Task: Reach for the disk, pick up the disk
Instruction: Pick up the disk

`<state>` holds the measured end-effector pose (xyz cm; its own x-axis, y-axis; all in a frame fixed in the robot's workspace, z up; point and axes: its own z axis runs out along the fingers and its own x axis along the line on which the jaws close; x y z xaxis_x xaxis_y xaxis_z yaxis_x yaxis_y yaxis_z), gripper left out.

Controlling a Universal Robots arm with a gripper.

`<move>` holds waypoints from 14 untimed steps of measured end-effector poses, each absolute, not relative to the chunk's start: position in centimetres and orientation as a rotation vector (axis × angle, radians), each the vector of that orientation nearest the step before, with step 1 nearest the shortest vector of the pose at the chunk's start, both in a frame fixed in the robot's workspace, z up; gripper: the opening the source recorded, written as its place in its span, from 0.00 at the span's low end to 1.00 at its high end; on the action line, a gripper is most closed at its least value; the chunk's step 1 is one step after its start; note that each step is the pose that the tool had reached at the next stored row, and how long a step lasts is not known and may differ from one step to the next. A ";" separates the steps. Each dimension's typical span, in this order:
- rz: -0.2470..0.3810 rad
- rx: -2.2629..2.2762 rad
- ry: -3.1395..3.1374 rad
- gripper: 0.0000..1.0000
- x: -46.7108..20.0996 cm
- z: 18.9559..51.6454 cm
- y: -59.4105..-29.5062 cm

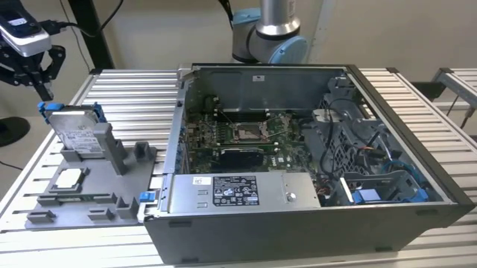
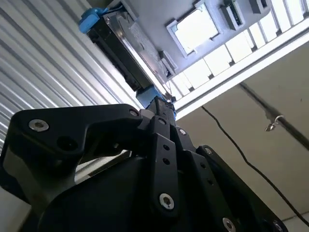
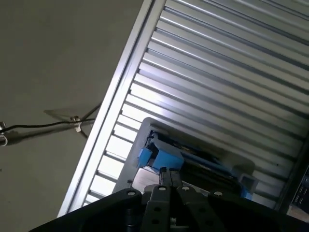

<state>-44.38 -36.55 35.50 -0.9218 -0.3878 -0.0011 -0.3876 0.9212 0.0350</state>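
Note:
The disk (image 1: 75,133) stands on edge in a slot of the grey fixture (image 1: 111,162) at the exterior view's left. It is silver with a white label and a blue bracket around it. My gripper (image 1: 46,88) hangs just above and behind its top edge, apart from it, with the fingers together and nothing between them. In the first wrist view the fingertips (image 3: 166,175) sit right over the disk's blue bracket (image 3: 161,157). In the second wrist view the disk (image 2: 123,43) lies beyond the fingertips (image 2: 161,105).
A small square silver chip (image 1: 68,178) lies on the grey fixture. An open computer case (image 1: 298,156) with a blue bay (image 1: 380,194) takes up the middle and right of the slatted metal table (image 1: 134,92). The arm's base (image 1: 268,39) stands behind the case.

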 end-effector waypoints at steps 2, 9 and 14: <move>-0.053 0.672 -3.062 0.00 -44.4 35.5 -36.5; -0.051 0.851 -3.015 0.00 -44.4 35.5 -36.5; -0.046 0.985 -2.973 0.00 -44.4 35.5 -36.5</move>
<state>-44.39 -36.54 35.50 -0.8023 -0.5970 0.0002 -0.5967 0.8019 0.0309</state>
